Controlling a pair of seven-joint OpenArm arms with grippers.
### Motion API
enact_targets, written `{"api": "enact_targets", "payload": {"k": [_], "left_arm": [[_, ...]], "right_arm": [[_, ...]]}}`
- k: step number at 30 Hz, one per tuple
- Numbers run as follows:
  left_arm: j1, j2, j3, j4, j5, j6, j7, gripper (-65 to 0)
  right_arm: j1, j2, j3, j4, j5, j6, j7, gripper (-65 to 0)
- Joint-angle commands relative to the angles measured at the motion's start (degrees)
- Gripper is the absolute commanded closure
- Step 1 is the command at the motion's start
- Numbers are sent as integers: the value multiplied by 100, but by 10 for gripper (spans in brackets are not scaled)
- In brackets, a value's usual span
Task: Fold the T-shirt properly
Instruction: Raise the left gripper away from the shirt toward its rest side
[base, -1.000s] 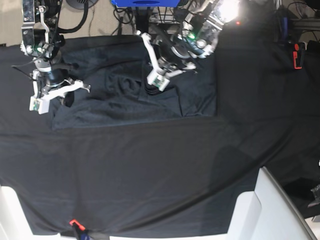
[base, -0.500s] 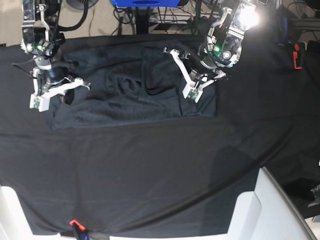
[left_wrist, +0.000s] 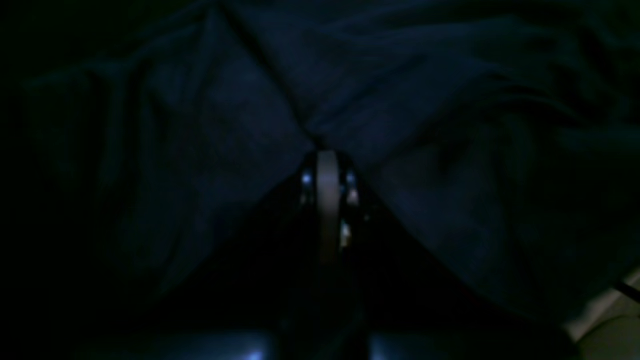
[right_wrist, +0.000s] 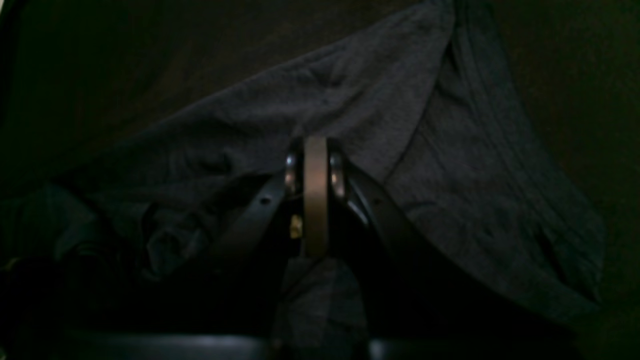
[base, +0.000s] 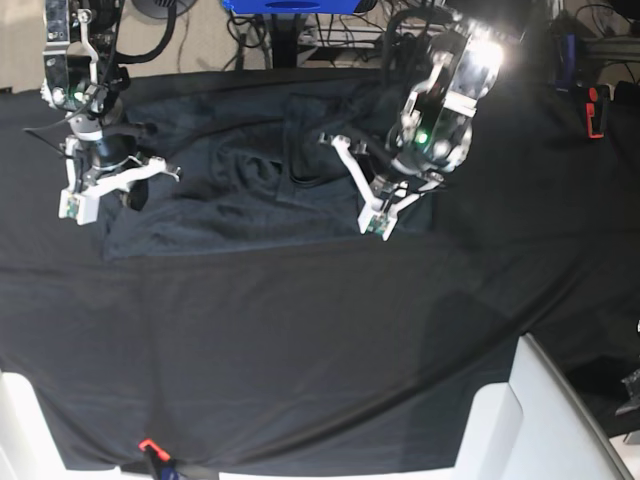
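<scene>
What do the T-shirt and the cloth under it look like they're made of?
T-shirt: soft matte knit, probably cotton jersey; fine heathered texture and limp folds in the right wrist view. Black tablecloth: smoother, flatter woven-looking fabric with broad creases and slight sheen; fibre unclear.

A black tablecloth (base: 300, 350) covers the bench, wrinkled toward the right edge. At the near right corner stands a white chair-like shape (base: 540, 420). A small red clip (base: 148, 445) sits at the near edge, left of centre. Beyond the far edge lie tangled cables (base: 330, 35) and a blue box (base: 285, 6). A red-and-black tool (base: 596, 110) rests at the far right.
</scene>
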Motion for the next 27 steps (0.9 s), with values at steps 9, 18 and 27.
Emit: {"api": "enact_targets", "payload": {"k": [9, 18, 27], "left_arm": [[-622, 463, 10, -216, -62, -17, -396, 0], [-1264, 920, 10, -1033, -62, -17, -493, 0], [-1607, 1280, 10, -954, -62, -17, -704, 0]], "right_arm": [[90, 51, 24, 5, 15, 27, 118, 0], [204, 51, 24, -312, 15, 27, 127, 0], [178, 77, -46, -233, 15, 45, 109, -2]]}}
